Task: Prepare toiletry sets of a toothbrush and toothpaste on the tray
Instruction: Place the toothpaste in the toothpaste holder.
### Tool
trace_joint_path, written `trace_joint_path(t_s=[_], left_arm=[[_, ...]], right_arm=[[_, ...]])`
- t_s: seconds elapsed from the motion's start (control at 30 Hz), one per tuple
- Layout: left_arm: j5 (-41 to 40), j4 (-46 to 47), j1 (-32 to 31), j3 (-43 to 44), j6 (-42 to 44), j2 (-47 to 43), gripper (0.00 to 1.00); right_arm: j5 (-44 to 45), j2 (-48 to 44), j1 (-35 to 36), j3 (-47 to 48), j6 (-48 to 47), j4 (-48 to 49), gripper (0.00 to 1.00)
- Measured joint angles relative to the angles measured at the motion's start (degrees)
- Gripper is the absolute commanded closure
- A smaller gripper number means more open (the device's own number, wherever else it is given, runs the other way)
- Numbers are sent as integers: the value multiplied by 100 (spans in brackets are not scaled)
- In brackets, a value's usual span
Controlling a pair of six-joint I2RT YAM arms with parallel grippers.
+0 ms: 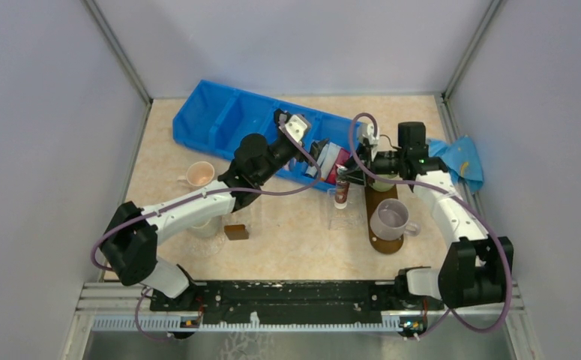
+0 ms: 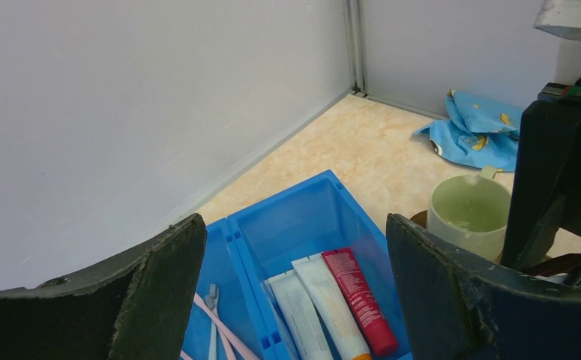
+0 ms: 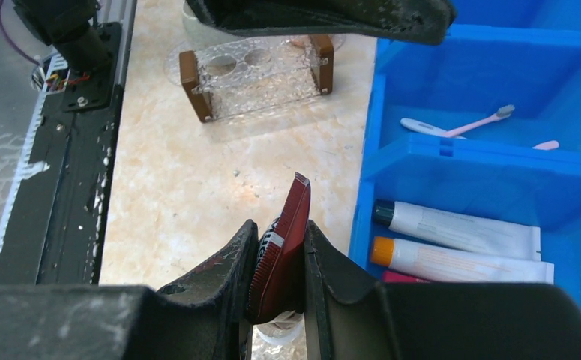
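Right gripper (image 3: pixel 280 234) pinched narrow on dark red toothpaste tube (image 3: pixel 298 199) at its flat crimped end, and tube hangs just beside tray (image 1: pixel 381 245), near blue bin (image 2: pixel 302 217). Looks light, soft, bit slick, probably swings — mid-body grab seems safer. Left gripper (image 2: pixel 294 225) gaping wide, empty, over bin.

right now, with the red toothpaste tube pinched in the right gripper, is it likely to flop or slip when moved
The red toothpaste tube looks thin and flattened where it sits in the right gripper, so it is probably soft and more likely to flop than dent. Its smooth printed skin might slide under a light pinch. It is small, so likely light.
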Motion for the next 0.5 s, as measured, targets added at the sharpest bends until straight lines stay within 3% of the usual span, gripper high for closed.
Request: trace_joint_path(t_s=[0.5], left_arm=[[4,0,0,0,20,0,6]], right_arm=[[96,101,92,-243,728,1021,99]])
